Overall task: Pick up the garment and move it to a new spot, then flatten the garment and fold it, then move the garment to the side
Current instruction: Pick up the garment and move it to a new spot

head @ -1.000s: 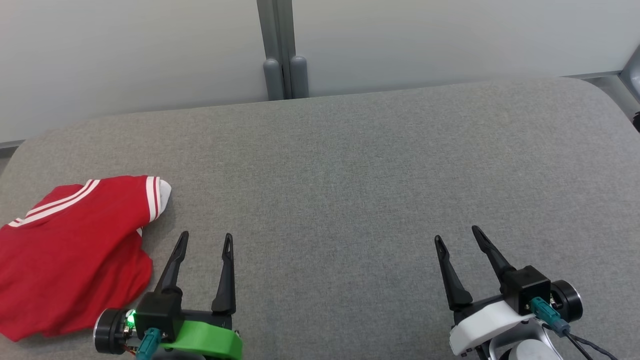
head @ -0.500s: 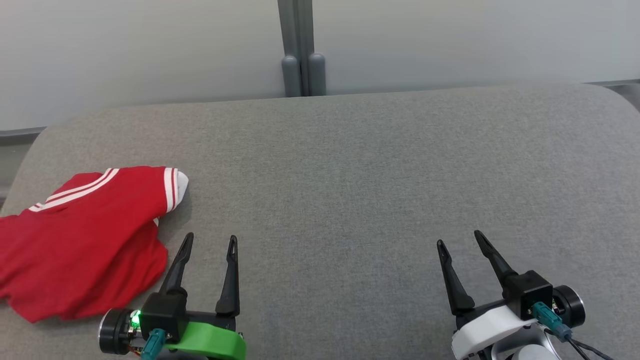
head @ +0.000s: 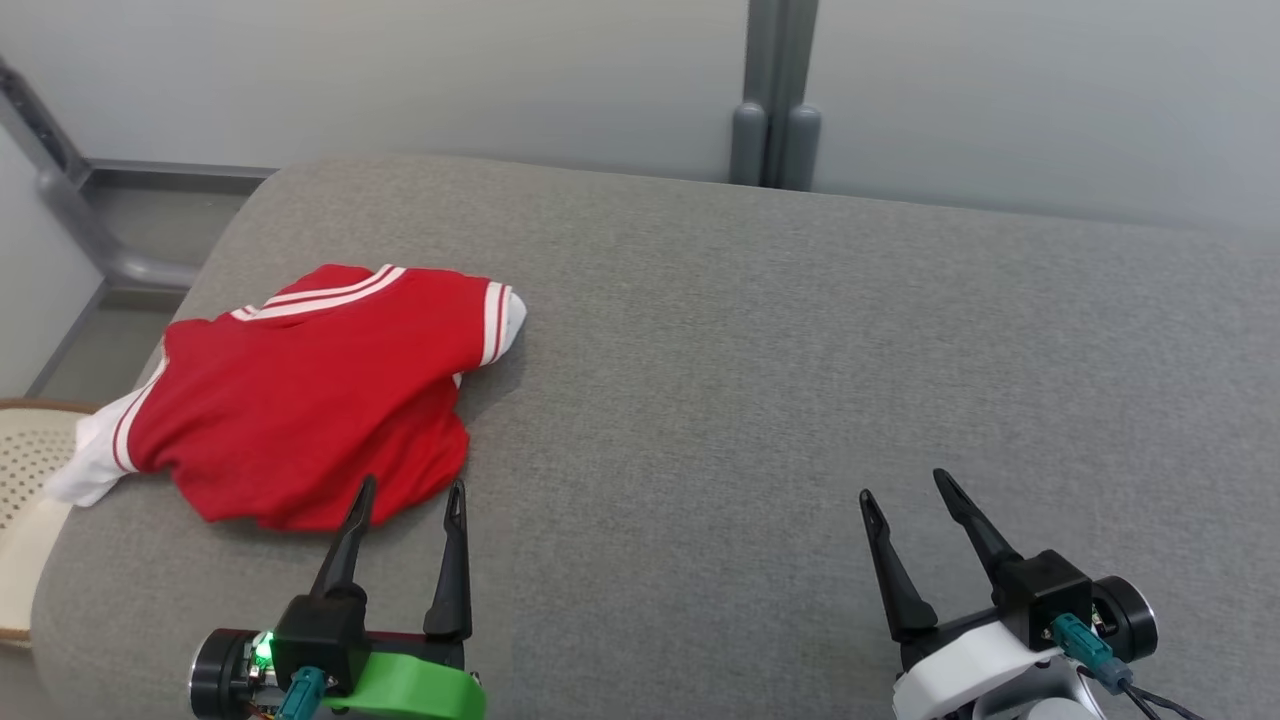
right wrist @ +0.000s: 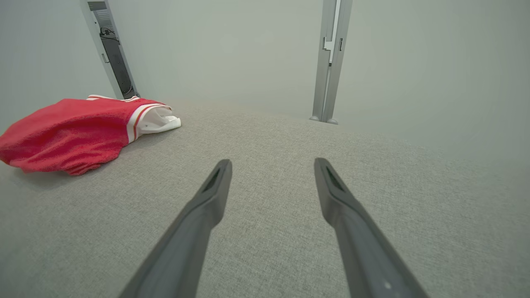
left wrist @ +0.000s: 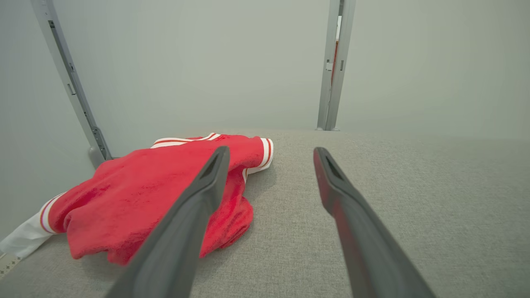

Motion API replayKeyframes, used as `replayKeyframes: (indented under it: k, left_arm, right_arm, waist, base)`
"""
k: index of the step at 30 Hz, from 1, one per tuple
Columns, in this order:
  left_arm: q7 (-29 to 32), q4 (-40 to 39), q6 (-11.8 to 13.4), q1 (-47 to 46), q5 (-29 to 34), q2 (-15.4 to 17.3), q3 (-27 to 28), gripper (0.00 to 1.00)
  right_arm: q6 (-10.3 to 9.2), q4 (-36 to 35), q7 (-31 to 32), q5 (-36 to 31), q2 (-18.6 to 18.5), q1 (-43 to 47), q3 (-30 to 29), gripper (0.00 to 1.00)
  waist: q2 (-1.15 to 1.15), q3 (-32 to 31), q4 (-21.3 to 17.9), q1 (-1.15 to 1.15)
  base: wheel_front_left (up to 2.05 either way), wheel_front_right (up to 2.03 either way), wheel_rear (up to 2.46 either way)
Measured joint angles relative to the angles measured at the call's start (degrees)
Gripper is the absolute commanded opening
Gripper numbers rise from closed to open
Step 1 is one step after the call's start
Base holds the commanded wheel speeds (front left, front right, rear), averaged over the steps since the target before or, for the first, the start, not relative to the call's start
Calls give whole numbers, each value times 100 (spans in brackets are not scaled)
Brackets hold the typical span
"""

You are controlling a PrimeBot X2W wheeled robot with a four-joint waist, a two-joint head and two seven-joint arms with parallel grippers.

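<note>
Hovering over the grey desk: my left end effector is spread wide and empty, tips at the near hem of the red garment, contact uncertain; my right end effector, equally wide and empty, sits well apart from it; garment lies crumpled toward the desk's far-left corner. Judged step: first pick-up, not yet begun; next move calls for lowering the left tips and pinching the hem.

Looks like a lab test booth. Plain pale partition panels join at grey metal posts. They enclose a grey fabric-covered table.
</note>
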Motion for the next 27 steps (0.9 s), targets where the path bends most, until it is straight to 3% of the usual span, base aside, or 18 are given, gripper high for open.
replayKeyframes:
  k: [15, 27]
  left_arm:
    - [0, -65, 112, 203, -51, 2, 170, 100]
    - [0, -247, 332, 219, -311, 2, 210, 100]
  right_arm:
    - [1, 27, 0, 63, 2, 137, 149, 100]
    - [2, 99, 0, -45, 3, -39, 241, 100]
  waist:
    - [0, -105, 1326, 0]
    - [0, 102, 1581, 0]
  base:
    - [0, 0, 0]
    - [0, 0, 0]
